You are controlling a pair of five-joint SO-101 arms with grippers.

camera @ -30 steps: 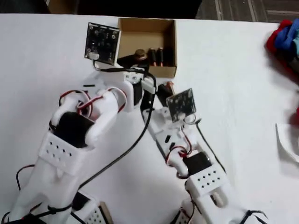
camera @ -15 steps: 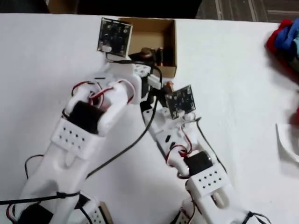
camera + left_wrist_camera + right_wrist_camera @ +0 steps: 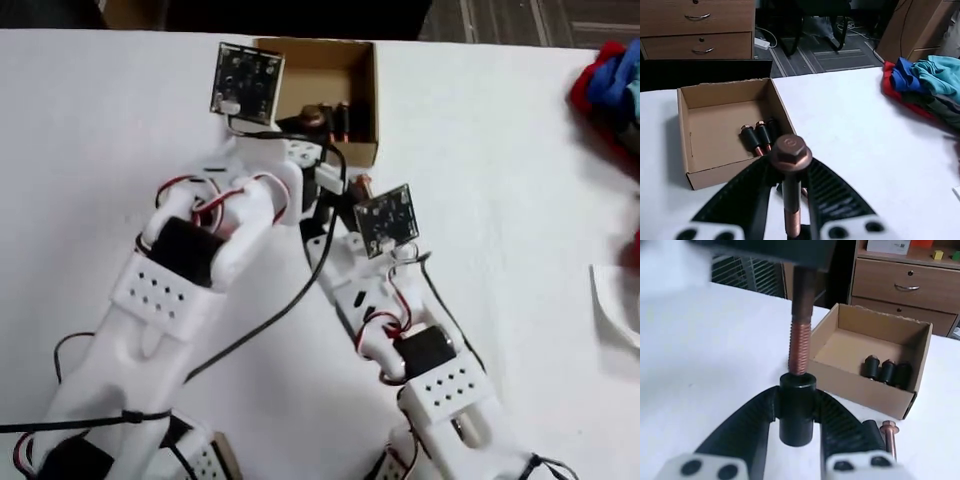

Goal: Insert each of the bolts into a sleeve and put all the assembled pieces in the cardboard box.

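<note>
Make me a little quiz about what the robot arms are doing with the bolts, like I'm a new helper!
1. True or false: the left gripper holds a bolt.
2. What does the right gripper hold? A) a sleeve B) a spoon C) a cup
3. Fill the gap: ___ pieces lie in the box.
Key: 1 true; 2 A; 3 three.
</note>
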